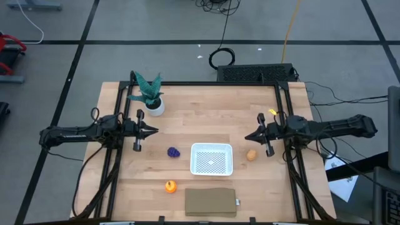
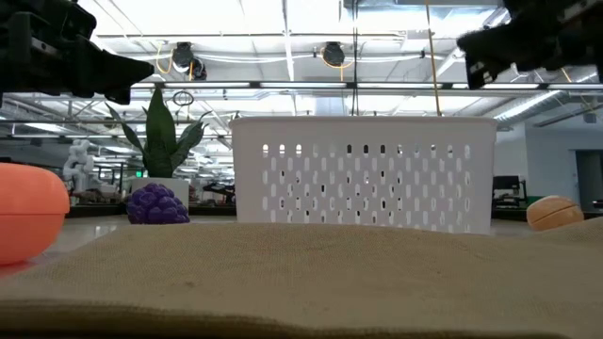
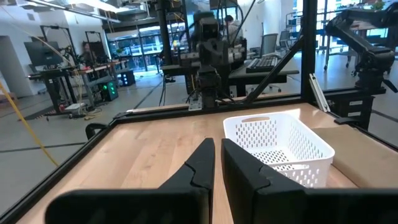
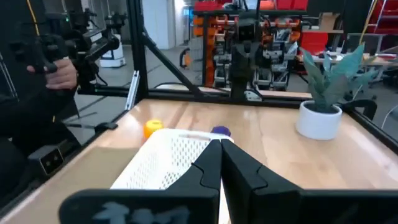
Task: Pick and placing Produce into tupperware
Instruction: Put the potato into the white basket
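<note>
**Both arms raised and level, produce on the bench outside the tupperware**

The left hand [image 1: 153, 130] is held above the left side of the bench [image 1: 187, 106], its arm stretched level and pointing inward toward the centre. Its fingers [image 3: 199, 168] are together, with only a narrow slit between them. The right hand [image 1: 248, 136] mirrors it over the right side, arm level and pointing inward, fingers [image 4: 208, 165] closed tip to tip. Neither hand holds or touches anything.

The white tupperware [image 1: 212, 159] sits at the bench centre, between the two hands and nearer than both. Nothing lies in it. The tan-yellow lump [image 1: 251, 155] rests just right of the tupperware, close below the right hand. The purple cluster [image 1: 174, 152] lies left of the tupperware, a short way apart. The orange ball [image 1: 170, 186] sits at near left, beside the brown slab [image 1: 210, 202], which lies along the near edge in front of the tupperware. A potted plant [image 1: 150, 95] stands at far left, just beyond the left hand.
</note>
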Controlling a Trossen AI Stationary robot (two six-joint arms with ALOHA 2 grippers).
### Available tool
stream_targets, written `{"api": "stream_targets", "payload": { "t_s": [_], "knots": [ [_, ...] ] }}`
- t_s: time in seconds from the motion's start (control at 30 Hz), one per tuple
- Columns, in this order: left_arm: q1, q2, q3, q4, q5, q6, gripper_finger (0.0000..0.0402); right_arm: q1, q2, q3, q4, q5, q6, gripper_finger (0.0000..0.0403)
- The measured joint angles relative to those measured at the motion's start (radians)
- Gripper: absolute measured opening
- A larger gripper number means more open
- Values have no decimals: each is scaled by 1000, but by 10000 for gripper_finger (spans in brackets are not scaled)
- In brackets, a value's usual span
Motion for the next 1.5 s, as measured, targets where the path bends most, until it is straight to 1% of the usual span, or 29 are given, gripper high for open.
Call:
{"api": "stream_targets", "payload": {
  "t_s": [0.3, 0.43, 0.63, 0.87, 1.1, 1.2, 1.33, 1.5],
  "knots": [
    [0, 0, 0, 0, 0, 0, 31, 44, 109, 281, -344, 87, 47, 0],
    [0, 0, 0, 0, 0, 0, 31, 66, 165, 392, -496, 88, 49, 0],
    [0, 0, 0, 0, 0, -1, 31, 82, 251, 508, -688, 88, 80, 0],
    [0, 0, 0, 0, 0, 1, 31, 83, 323, 592, -853, 88, 167, 0],
    [0, 0, 0, 0, -3, 4, 31, 83, 340, 628, -917, 88, 192, 0],
    [0, 0, 0, 0, -12, 4, 31, 83, 356, 656, -982, 88, 224, 0],
    [0, 0, 0, 0, -27, 5, 31, 83, 397, 695, -1107, 88, 273, 0],
    [0, 0, 0, 0, -46, 5, 31, 83, 458, 714, -1160, 86, 282, 0]
  ]
}}
